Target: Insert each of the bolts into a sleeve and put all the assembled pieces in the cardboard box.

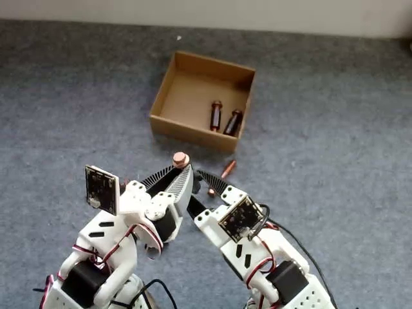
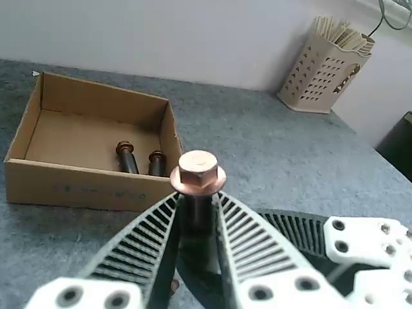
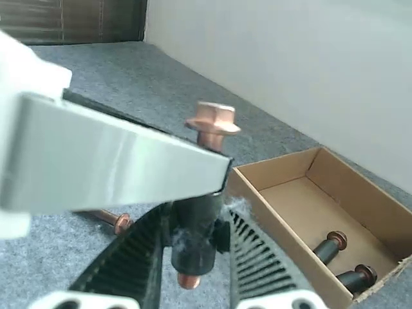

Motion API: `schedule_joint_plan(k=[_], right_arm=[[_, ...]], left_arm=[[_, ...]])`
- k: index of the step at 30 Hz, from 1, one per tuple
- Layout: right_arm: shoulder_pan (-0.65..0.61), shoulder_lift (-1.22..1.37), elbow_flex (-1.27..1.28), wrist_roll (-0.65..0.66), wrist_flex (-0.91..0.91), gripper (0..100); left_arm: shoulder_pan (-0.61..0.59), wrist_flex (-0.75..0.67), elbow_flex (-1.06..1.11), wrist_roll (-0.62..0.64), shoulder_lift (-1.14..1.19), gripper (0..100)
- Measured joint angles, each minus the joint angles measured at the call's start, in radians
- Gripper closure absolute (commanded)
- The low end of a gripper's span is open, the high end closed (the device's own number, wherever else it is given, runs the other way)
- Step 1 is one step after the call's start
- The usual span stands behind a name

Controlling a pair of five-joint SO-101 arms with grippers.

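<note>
1. The left gripper (image 2: 196, 203) is clamped narrow on the shank (image 3: 193, 244), just under the head of the bolt (image 2: 197, 174). The bolt stands upright between the 2 arms.
2. The right gripper (image 3: 195, 222) sits at the sleeve's lower end. I cannot tell whether it grips or only flanks it.
3. The piece looks nearly assembled, so the step in hand is probably pushing the bolt fully in. In the high view the box lies at 12 o'clock of the bolt, with 2 pieces (image 1: 215, 114) lying inside.
4. To do it well, the left gripper should finish the push, then let go and back off toward 7 o'clock, so the arms don't pull against each other. The right should then lift clear of the near wall and release low over the bare floor at 9 o'clock of the 2 pieces.
5. The right wrist view shows the bolt's tip poking out below the sleeve, which the left wrist view hides.
6. The high view shows a loose bolt (image 1: 228, 169) on the table (image 1: 335, 129) at 3 o'clock of the held one, so more assembly likely remains.
</note>
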Motion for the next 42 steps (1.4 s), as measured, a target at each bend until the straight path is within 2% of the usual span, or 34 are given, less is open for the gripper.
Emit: schedule_joint_plan(k=[4, 10, 12, 16, 20, 26, 33, 36, 39, 42], right_arm=[[0.000, 0.000, 0.000, 0.000, -0.003, 99.3], [0.055, 0.003, 0.003, 0.003, -0.002, 99.3], [0.081, 0.003, 0.003, 0.003, 0.000, 99.3], [0.138, 0.000, 0.002, -0.005, 0.021, 99.3], [0.230, 0.000, 0.002, -0.106, 0.127, 99.3], [0.321, 0.000, 0.002, -0.143, 0.238, 99.3], [0.336, 0.060, -0.041, -0.143, 0.292, 99.3], [0.336, 0.192, -0.141, -0.143, 0.292, 99.3], [0.336, 0.379, -0.272, -0.144, 0.290, 99.3], [0.347, 0.583, -0.411, -0.144, 0.244, 99.3]], left_arm=[[0.003, 0.017, 0.000, 0.002, 0.000, 98], [0.018, 0.190, -0.032, -0.023, -0.006, 71], [0.018, 0.258, -0.058, -0.025, -0.003, 67], [-0.061, 0.336, -0.089, -0.034, -0.008, 71], [-0.207, 0.367, -0.087, -0.106, -0.002, 79], [-0.443, 0.367, -0.029, -0.175, -0.006, 99], [-0.549, 0.305, 0.203, -0.181, -0.006, 99], [-0.580, 0.207, 0.313, -0.181, -0.006, 99], [-0.601, 0.114, 0.331, -0.183, -0.005, 99], [-0.614, 0.087, 0.336, -0.183, -0.005, 99]])
